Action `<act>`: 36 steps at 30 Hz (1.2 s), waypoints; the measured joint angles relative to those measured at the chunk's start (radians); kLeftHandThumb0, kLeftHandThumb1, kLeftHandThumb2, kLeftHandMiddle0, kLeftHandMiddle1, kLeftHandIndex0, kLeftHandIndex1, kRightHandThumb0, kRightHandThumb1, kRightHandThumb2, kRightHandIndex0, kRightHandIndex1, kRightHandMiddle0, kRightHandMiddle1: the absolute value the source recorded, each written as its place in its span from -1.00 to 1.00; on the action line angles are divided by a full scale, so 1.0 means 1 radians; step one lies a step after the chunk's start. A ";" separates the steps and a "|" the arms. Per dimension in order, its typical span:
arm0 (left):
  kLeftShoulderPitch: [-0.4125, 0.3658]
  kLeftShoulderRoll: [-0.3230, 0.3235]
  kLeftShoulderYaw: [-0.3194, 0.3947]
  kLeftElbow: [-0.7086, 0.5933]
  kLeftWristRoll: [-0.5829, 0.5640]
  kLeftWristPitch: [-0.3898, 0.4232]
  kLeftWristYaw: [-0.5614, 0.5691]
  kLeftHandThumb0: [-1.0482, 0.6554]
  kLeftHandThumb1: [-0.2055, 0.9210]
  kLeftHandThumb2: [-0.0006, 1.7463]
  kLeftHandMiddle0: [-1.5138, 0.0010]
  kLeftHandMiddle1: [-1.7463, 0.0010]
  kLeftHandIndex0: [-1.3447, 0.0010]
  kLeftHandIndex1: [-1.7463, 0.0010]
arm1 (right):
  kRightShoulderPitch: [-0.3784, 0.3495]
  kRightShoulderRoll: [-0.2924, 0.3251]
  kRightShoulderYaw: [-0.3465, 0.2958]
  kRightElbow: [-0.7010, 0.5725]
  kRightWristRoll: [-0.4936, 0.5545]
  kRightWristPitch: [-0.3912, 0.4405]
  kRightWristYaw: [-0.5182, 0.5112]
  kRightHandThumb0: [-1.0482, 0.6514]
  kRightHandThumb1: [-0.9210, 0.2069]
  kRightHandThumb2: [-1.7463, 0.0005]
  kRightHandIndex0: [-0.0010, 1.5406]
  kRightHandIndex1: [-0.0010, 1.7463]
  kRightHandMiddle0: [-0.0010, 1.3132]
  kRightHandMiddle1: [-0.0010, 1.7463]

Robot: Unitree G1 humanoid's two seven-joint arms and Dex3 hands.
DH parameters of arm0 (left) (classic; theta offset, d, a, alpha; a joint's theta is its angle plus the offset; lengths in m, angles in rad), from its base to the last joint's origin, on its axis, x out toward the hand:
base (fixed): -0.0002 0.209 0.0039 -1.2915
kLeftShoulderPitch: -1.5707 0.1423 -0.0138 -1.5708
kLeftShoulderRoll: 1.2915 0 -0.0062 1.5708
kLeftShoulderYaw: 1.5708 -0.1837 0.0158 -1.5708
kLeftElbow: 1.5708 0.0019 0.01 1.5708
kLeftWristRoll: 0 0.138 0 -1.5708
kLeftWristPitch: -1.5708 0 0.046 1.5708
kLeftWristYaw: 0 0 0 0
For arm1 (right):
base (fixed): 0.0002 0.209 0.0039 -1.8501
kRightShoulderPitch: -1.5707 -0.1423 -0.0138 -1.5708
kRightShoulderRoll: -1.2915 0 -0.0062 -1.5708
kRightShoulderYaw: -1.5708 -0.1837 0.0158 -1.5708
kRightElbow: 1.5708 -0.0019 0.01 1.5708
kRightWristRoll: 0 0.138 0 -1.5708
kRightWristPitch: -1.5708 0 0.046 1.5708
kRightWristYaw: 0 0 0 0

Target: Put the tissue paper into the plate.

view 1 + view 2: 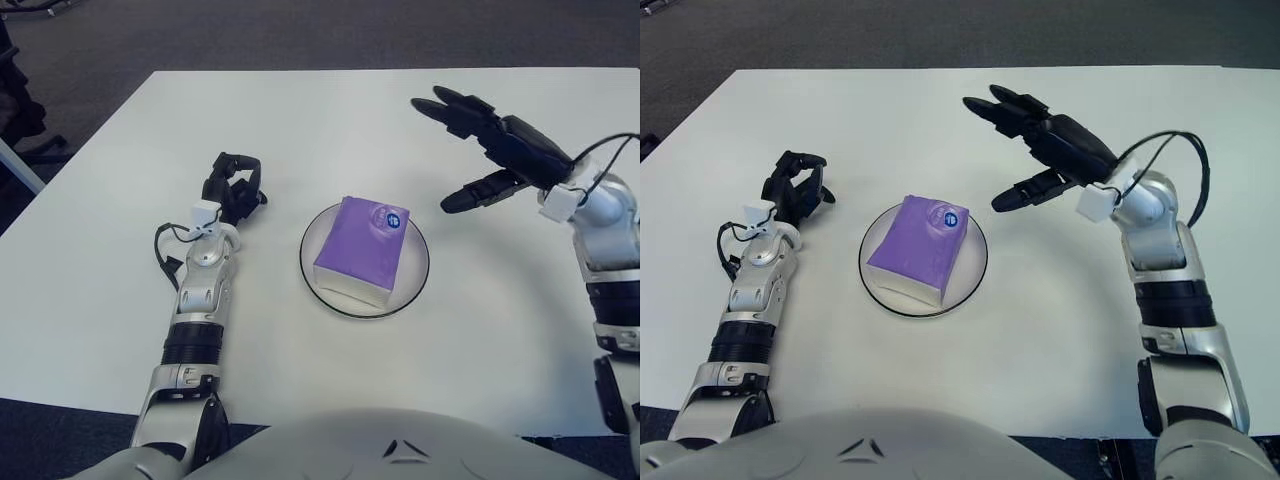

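Note:
A purple tissue pack lies inside the round white plate at the middle of the white table. My right hand hovers to the right of the plate and a little beyond it, fingers spread and holding nothing, apart from the pack. My left hand shows to the left of the plate with its fingers curled and nothing in them.
The white table stretches out around the plate, with dark carpet past its far edge. A dark chair base stands off the table at the far left.

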 measured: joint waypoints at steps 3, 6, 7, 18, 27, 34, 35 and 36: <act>0.005 0.001 0.000 -0.012 0.001 0.000 -0.004 -0.20 0.87 -0.45 -0.13 -1.00 0.42 -0.82 | 0.043 0.022 -0.020 -0.020 -0.012 0.048 -0.048 -0.30 -1.00 0.77 -0.87 -0.97 -0.83 -0.95; 0.013 0.002 -0.002 -0.026 0.004 -0.001 -0.006 -0.20 0.87 -0.45 -0.13 -1.00 0.41 -0.82 | 0.089 0.047 -0.044 -0.054 0.003 0.123 -0.070 -0.29 -1.00 0.77 -0.76 -0.97 -0.77 -0.94; 0.016 0.003 -0.004 -0.032 0.005 -0.004 -0.007 -0.20 0.88 -0.47 -0.13 -1.00 0.41 -0.82 | 0.106 0.056 -0.052 -0.074 0.020 0.160 -0.075 -0.28 -1.00 0.78 -0.72 -0.97 -0.73 -0.94; 0.053 0.022 -0.014 -0.087 0.012 -0.118 -0.025 -0.19 0.98 -0.60 -0.08 -1.00 0.39 -0.77 | 0.211 0.189 -0.116 -0.162 0.102 0.342 -0.184 -0.22 -1.00 0.83 -0.28 -0.94 -0.25 -0.82; 0.076 0.032 -0.014 -0.110 0.012 -0.131 -0.029 -0.19 1.00 -0.62 -0.06 -1.00 0.39 -0.77 | 0.213 0.343 -0.211 -0.048 0.333 0.409 -0.262 0.14 -1.00 0.71 -0.20 0.17 -0.47 0.40; 0.079 0.046 -0.009 -0.101 0.009 -0.113 -0.035 -0.19 1.00 -0.62 -0.06 -1.00 0.39 -0.77 | 0.206 0.388 -0.231 0.027 0.389 0.378 -0.319 0.22 -1.00 0.73 -0.25 0.45 -0.42 0.60; 0.078 0.048 -0.006 -0.096 0.007 -0.113 -0.035 -0.19 1.00 -0.62 -0.06 -1.00 0.40 -0.77 | 0.206 0.391 -0.231 0.030 0.393 0.370 -0.324 0.23 -1.00 0.74 -0.26 0.45 -0.39 0.60; 0.077 0.049 -0.004 -0.089 0.003 -0.114 -0.037 -0.19 1.00 -0.62 -0.06 -1.00 0.40 -0.77 | 0.205 0.395 -0.232 0.033 0.401 0.361 -0.328 0.23 -1.00 0.75 -0.27 0.45 -0.36 0.60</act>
